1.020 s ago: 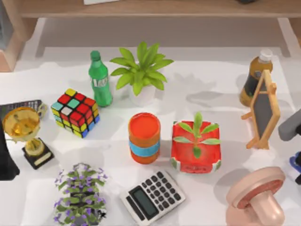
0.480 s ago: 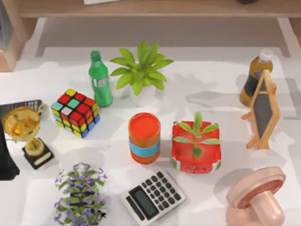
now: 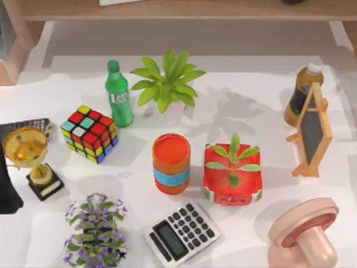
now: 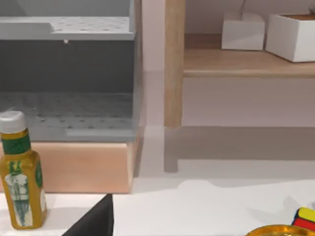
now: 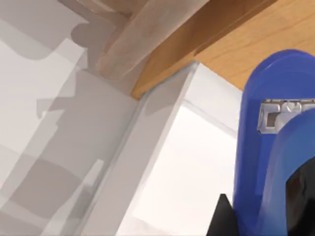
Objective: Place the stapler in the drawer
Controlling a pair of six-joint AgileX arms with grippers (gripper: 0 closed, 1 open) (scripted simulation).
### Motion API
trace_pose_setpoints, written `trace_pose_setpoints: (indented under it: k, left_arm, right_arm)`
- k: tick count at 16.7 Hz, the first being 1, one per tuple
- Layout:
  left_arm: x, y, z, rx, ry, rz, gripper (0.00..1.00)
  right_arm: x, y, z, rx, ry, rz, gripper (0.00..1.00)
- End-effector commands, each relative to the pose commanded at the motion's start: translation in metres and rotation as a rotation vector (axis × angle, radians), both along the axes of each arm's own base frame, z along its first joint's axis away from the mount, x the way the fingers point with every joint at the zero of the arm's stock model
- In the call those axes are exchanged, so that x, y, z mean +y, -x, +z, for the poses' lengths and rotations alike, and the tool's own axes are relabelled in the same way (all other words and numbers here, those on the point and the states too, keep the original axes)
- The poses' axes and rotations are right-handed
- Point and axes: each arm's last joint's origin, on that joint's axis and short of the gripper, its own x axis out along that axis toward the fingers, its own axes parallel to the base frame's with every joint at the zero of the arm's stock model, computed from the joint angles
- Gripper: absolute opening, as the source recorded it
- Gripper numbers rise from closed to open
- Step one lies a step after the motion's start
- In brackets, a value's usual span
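Observation:
The bright-blue stapler (image 5: 275,147) looms close in the right wrist view, its metal staple slot showing. My right gripper (image 5: 263,209) is shut on it, with a dark finger (image 5: 224,216) against its side. Beyond it lie a white surface and a wooden shelf edge (image 5: 197,44). The drawer (image 4: 64,73), a grey box with a dotted floor on a wooden base, shows in the left wrist view. My left arm (image 3: 6,190) stays parked at the table's left edge.
The table holds a green bottle (image 3: 118,95), three potted plants (image 3: 167,84) (image 3: 232,173), a colour cube (image 3: 89,133), a trophy (image 3: 28,153), an orange cup (image 3: 171,163), a calculator (image 3: 181,233), a small chalkboard (image 3: 312,131), a yellow bottle (image 3: 301,95) and a pink mushroom-shaped object (image 3: 304,234).
My right arm with the blue stapler has left the top view's right edge. Its shadow now falls over the back middle of the table. The left arm has not moved.

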Motion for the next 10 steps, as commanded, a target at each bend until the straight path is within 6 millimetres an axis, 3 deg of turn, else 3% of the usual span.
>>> trace_pose_setpoints:
  k: [2, 5, 10]
  left_arm:
    - [0.0, 0.0, 0.0, 0.0, 0.0, 0.0, 1.0]
    - [0.0, 0.0, 0.0, 0.0, 0.0, 0.0, 1.0]
    - [0.0, 0.0, 0.0, 0.0, 0.0, 0.0, 1.0]
  right_arm:
    - [-0.029, -0.016, 0.01, -0.016, 0.01, -0.07, 0.0]
    - [-0.07, -0.036, 0.01, 0.007, 0.004, -0.175, 0.0]
    - [-0.109, -0.063, -0.028, 0.167, -0.069, -0.313, 0.0]
